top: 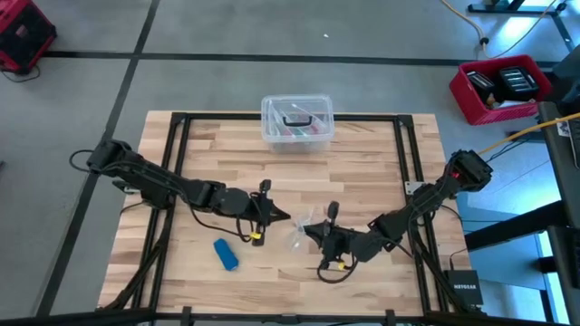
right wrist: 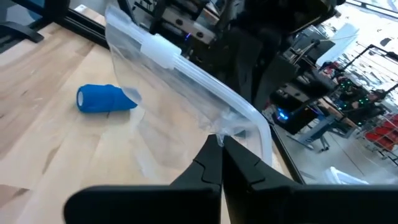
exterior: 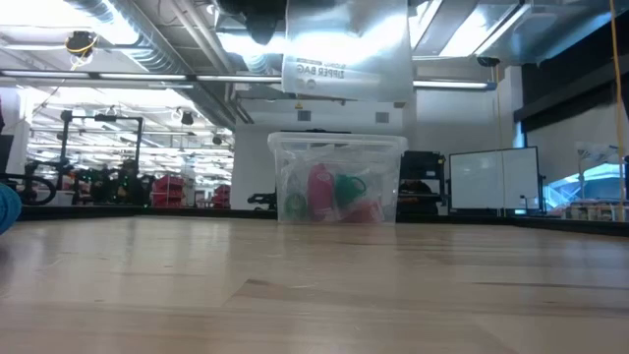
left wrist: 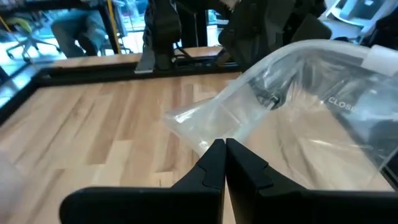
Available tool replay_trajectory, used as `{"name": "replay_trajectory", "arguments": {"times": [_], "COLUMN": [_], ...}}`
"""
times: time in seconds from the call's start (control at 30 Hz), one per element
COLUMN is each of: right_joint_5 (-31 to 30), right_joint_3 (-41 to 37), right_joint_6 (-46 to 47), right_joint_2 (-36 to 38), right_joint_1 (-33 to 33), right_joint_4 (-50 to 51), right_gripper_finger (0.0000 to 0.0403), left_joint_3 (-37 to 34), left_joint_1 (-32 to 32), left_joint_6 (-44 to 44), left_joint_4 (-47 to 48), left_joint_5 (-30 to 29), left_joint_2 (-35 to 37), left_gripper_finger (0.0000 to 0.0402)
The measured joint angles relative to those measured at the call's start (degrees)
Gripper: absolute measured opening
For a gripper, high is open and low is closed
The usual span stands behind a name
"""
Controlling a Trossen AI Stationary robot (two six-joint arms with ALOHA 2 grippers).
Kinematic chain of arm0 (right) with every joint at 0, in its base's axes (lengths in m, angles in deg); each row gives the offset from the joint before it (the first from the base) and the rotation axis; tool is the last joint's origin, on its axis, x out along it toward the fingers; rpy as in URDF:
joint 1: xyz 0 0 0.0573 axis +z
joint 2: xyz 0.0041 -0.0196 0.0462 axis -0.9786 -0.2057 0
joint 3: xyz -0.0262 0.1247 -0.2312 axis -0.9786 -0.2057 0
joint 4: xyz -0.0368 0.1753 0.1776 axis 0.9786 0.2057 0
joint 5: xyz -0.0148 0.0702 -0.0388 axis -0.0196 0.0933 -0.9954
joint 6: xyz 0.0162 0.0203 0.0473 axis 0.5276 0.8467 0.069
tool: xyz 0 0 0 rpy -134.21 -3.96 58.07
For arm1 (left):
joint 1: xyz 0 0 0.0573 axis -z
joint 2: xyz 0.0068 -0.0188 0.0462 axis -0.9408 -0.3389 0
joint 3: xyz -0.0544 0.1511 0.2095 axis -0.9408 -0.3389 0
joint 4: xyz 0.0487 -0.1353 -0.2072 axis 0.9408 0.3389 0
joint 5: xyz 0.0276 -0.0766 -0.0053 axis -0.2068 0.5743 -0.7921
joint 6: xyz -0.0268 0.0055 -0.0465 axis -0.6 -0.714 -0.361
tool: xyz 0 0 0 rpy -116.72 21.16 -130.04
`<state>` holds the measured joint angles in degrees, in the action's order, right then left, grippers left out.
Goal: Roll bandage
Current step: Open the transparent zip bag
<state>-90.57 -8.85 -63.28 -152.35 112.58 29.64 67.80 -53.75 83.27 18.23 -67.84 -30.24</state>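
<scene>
The bandage is a compact blue roll [top: 226, 254] lying on its side on the wooden table, near the front left; it also shows in the right wrist view [right wrist: 106, 99] and at the low view's left edge [exterior: 6, 208]. No gripper touches it. A small clear plastic zipper bag [top: 300, 226] is held up by my right gripper at the table's middle front. My left gripper [top: 277, 215] is shut on nothing, just left of the bag. My right gripper [top: 314, 234] is shut on it from the right. My left gripper holds nothing between its two fingertips, coming about level from the table's left. The bag spreads away beyond the fingers toward its zipper strip [left wrist: 348, 102], lifted clear of the table [exterior: 344, 54]. My right gripper pinches the clear bag's edge just below the end of its zipper strip [right wrist: 231, 127] between its two fingertips, coming from the table's right. The zipper strip [right wrist: 168, 53] runs away from the fingers, and the bag hangs off the table.
A clear lidded plastic box [top: 297, 122] with coloured things inside stands at the table's far middle [exterior: 336, 182]. A black frame [top: 181, 136] edges the table. A red crate [top: 503, 86] stands on the floor at the far right.
</scene>
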Motion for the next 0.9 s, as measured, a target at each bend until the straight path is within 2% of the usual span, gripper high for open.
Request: {"name": "replay_trajectory", "arguments": {"times": [0.13, 0.3, 0.57, 0.7, 0.9], "right_joint_5": [0.1, 3.1, 3.5, 2.7, -4.2], "right_joint_3": [0.0, 0.0, 0.0, 0.0, 0.0], "right_joint_6": [0.0, 0.1, 0.5, 3.1, 7.5], "right_joint_2": [0.0, 0.0, 0.0, 0.0, -1.7], "right_joint_1": [-0.7, -1.2, -1.5, -2.1, -4.7], "right_joint_4": [-0.1, -0.7, 0.1, 4.1, 10.8], "right_gripper_finger": [0.0001, 0.0001, 0.0001, 0.0001, 0.0001], "left_joint_3": [0.0, 0.0, 0.0, 0.0, 0.0], "left_joint_1": [0.4, 0.8, 0.1, -0.3, -0.5], "left_joint_6": [-0.7, 1.6, 1.2, -0.3, -7.6], "left_joint_4": [-2.3, -5.8, -5.6, 0.1, 13.3], "left_joint_5": [1.4, 2.6, 2.0, 1.8, 0.0], "left_joint_2": [-1.5, -2.2, -2.4, -2.4, -2.4], "left_gripper_finger": [0.0004, 0.0012, 0.0117, 0.0144, 0.0141]}}
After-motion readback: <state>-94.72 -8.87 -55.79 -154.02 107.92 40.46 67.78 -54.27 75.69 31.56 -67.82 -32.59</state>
